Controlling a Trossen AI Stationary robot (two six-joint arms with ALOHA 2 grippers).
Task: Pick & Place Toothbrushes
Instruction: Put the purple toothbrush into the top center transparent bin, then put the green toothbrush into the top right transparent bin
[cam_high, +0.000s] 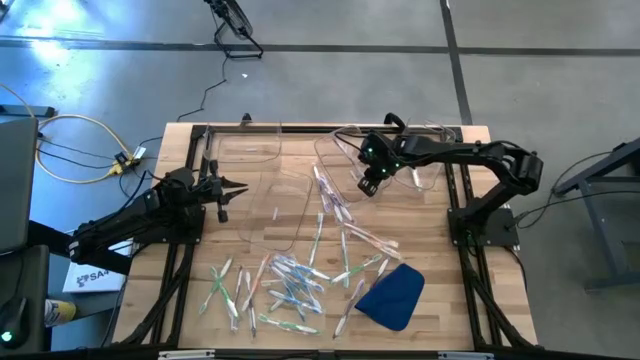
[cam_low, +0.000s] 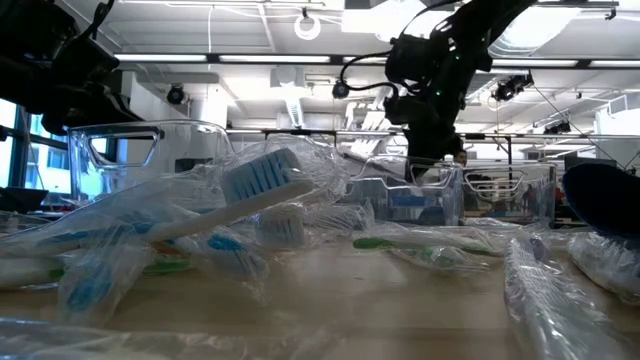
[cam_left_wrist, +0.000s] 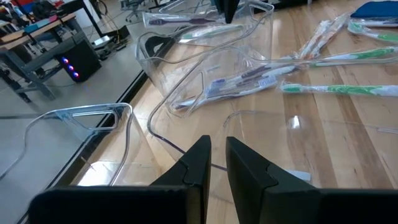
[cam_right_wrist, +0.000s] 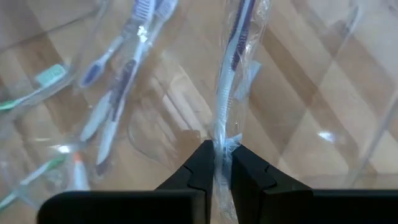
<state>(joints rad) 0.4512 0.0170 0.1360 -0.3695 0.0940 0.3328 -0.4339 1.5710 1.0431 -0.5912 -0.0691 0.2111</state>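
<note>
The high camera looks straight down on the whole bench (cam_high: 440, 300), far above it. The low camera sits at bench height and looks level across the bench, very near the wrapped toothbrushes (cam_low: 250, 195), toward the room behind. The left wrist camera looks over the bench from its left side. The right wrist camera looks down, close above the bench. All views share the clear bins (cam_high: 290, 205).

The right gripper (cam_right_wrist: 222, 163) pinches one wrapped toothbrush (cam_right_wrist: 231, 68) by its end between both fingers (cam_right_wrist: 200, 167). The toothbrush has a purple stripe and extends over a clear bin (cam_right_wrist: 348, 93). Further toothbrushes (cam_right_wrist: 118, 93) lie on the wooden table (cam_right_wrist: 292, 93).
</note>
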